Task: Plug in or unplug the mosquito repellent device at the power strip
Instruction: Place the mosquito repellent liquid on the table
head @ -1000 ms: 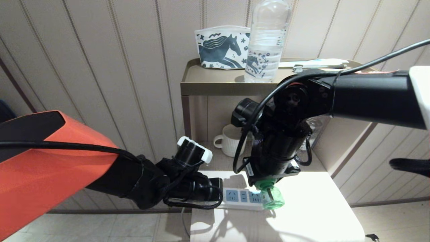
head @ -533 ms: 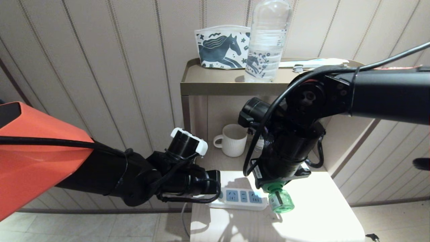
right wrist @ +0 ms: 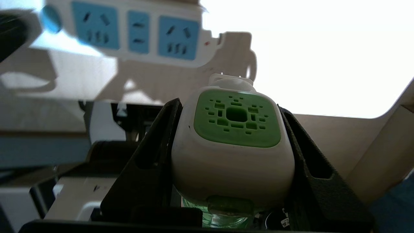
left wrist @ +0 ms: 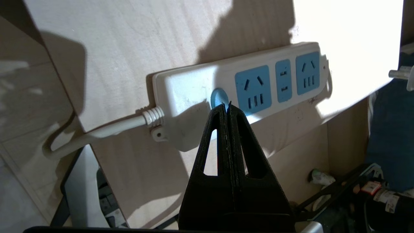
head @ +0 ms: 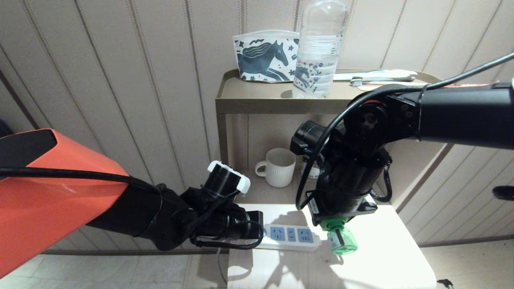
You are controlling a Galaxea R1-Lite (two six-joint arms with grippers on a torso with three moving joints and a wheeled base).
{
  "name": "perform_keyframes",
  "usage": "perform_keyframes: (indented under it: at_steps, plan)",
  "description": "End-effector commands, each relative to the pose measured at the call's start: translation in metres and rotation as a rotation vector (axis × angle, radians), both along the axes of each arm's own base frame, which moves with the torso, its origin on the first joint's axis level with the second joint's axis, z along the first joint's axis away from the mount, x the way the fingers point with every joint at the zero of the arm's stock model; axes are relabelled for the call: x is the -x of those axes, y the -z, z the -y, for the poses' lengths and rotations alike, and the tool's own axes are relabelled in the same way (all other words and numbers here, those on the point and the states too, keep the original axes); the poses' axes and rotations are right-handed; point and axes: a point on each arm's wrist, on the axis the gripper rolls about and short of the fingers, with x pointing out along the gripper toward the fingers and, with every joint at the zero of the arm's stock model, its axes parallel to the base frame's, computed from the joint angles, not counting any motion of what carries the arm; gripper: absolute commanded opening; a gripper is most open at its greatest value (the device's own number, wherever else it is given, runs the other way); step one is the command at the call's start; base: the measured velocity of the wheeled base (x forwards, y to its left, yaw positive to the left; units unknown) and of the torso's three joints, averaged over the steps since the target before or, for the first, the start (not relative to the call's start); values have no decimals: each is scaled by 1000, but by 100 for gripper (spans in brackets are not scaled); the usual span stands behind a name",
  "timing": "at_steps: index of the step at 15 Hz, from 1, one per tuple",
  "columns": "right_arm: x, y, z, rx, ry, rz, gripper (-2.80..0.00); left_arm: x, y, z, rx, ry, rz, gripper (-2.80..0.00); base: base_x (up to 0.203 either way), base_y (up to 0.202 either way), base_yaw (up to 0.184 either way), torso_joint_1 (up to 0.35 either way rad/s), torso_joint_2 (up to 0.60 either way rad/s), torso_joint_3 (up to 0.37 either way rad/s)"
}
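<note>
Nearest the camera, the left gripper (left wrist: 228, 105) is resting its tip on the cord end of the power strip (head: 290, 237), jaws pressed together, right at the strip's blue button (left wrist: 217, 98). The strip is lying flat on the pale bench (head: 373, 257), its white cord (left wrist: 97, 132) dropping over the near-left edge.

Just past the strip's far end, the right gripper (right wrist: 231, 142) is holding the mosquito repellent device (head: 340, 240) clear of the sockets, jaws pinching the white head on both sides, green bottle hanging beneath. All three socket panels are showing empty.

Risks, as a judgement: the device could tilt in the pinch, so its pins would meet a socket crooked and jam or shove the strip sideways; the left tip could also press the button and switch the power.

Farther back, a white mug (head: 278, 167) is sitting on the lower shelf, and a water bottle (head: 318, 48) and horse-print pouch (head: 266, 56) are standing on the shelf top.

The pins are barely visible, and bright glare is washing out the bench's far side.
</note>
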Motion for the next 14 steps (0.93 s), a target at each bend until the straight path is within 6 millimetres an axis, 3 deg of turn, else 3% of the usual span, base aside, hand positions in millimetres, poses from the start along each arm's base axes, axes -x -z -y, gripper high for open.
perform_keyframes:
  at_steps: [1, 3, 6, 10, 13, 14]
  plan:
    - [1, 1, 4, 60, 41, 54, -280, 5, -16, -5, 23, -12, 34, -280, 0, 0, 0, 0, 0, 0]
    - [3, 7, 6, 136, 65, 148, -280, 13, -34, -15, 30, -46, 87, -280, 0, 0, 0, 0, 0, 0]
    - [24, 7, 10, 204, 55, 239, -280, 33, -63, -39, 42, -83, 178, -280, 0, 0, 0, 0, 0, 0]
    - [45, 23, 21, 259, 50, 296, -280, 62, -78, -79, 34, -154, 231, -280, 0, 0, 0, 0, 0, 0]
    - [80, 18, 8, 220, -12, 379, -280, 79, -86, -115, 12, -241, 295, -280, 0, 0, 0, 0, 0, 0]
    - [82, 20, 7, 249, 6, 405, -280, 85, -88, -127, 7, -264, 318, -280, 0, 0, 0, 0, 0, 0]
